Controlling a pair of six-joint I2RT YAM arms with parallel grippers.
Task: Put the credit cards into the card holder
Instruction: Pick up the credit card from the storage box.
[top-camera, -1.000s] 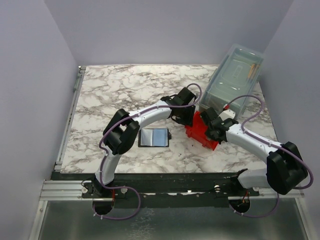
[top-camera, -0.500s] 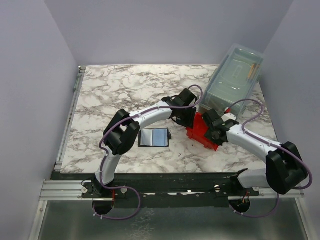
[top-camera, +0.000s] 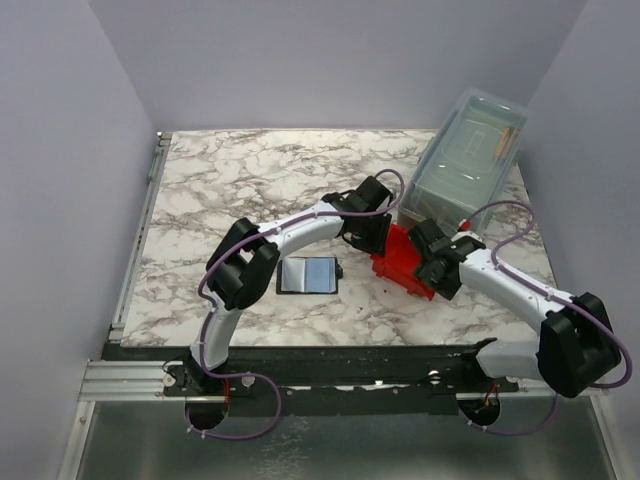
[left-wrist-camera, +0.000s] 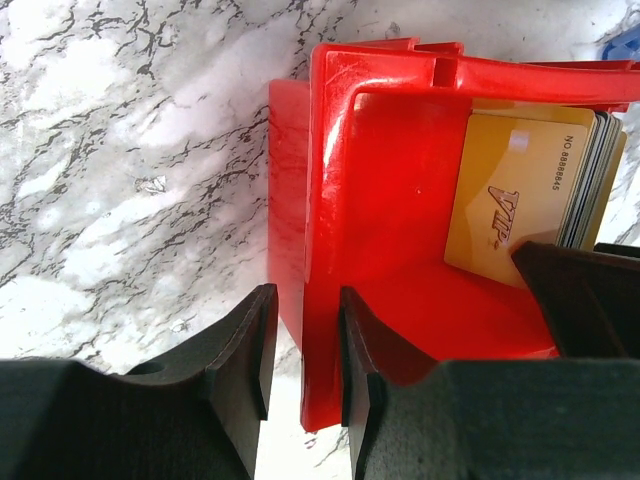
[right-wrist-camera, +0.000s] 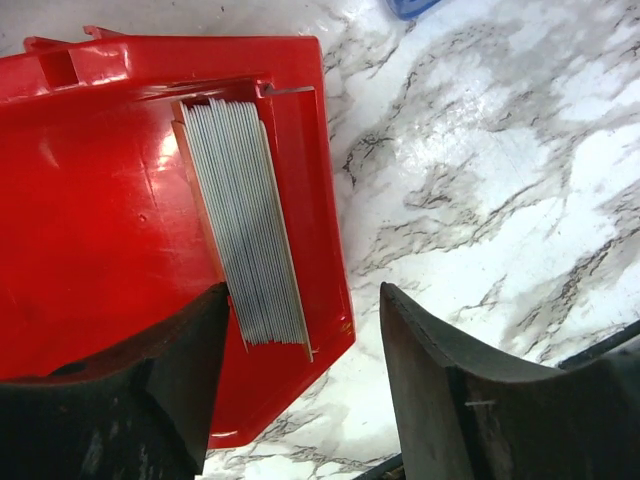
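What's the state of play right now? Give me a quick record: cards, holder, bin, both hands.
credit cards: stacked on edge at one end of the red bin, a gold VIP card facing out
card holder: lying open, apart from the bin, no card seen in it
left hand: fingers astride the bin's side wall; unclear whether it is clamping
right hand: open, one finger inside the bin beside the stack, the other outside the wall
progress: no card seen outside the bin

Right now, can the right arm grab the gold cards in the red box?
Probably yes. The open right gripper hangs right over the cards, with nothing covering them. But the wall of the red box sits between its jaws too, so it might pinch that as well.
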